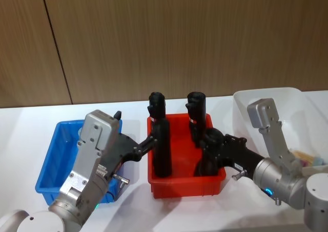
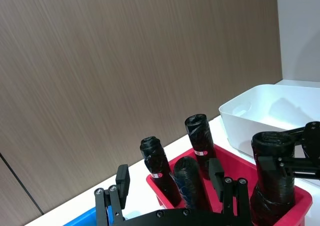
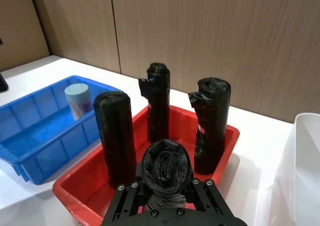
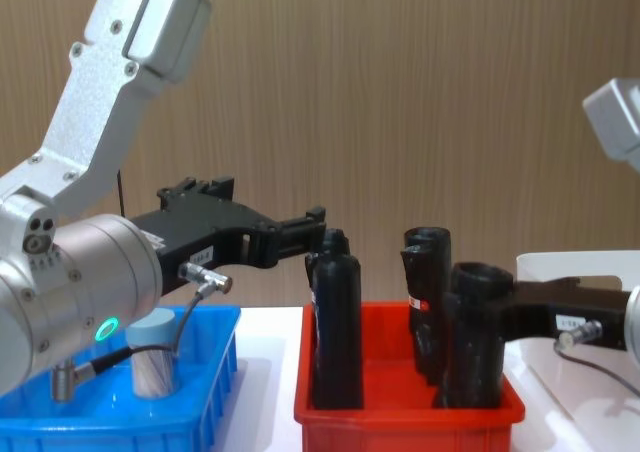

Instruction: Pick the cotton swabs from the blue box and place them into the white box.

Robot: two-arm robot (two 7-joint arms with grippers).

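A: Starting at the right gripper (image 3: 165,186): jaws clamped round a black tube (image 3: 165,163) at the front right of the red bin (image 1: 187,183). Not the item the job asks for, by the look of it.

B: And the left gripper (image 1: 149,140)?

A: Jaws spread wide, gripping nothing, level with the top of the front-left black tube (image 1: 163,152) and just beside it. Arm stretched across from above the blue box (image 1: 51,160).

B: So how to do the pick well?

A: Release the tube upright, so as not to knock it against its neighbours, then back clear of the red bin. Bring the left jaws over the blue box and straight down, wide enough to straddle the lid. Close on the clear wall below the lid rather than on the lid itself. Probably light and slippery, so squeeze gently. Lift above the rim before crossing, and keep high over the tall tubes on the way to the white box (image 1: 266,96), beyond the red bin on the right of the white worktop (image 1: 31,114).

B: And the target?

A: One cotton swab tub (image 3: 77,100), standing upright inside the blue box. Short clear cylinder, pale blue-grey round lid on top. Well apart from both sets of jaws, and partly behind the left arm from the chest.
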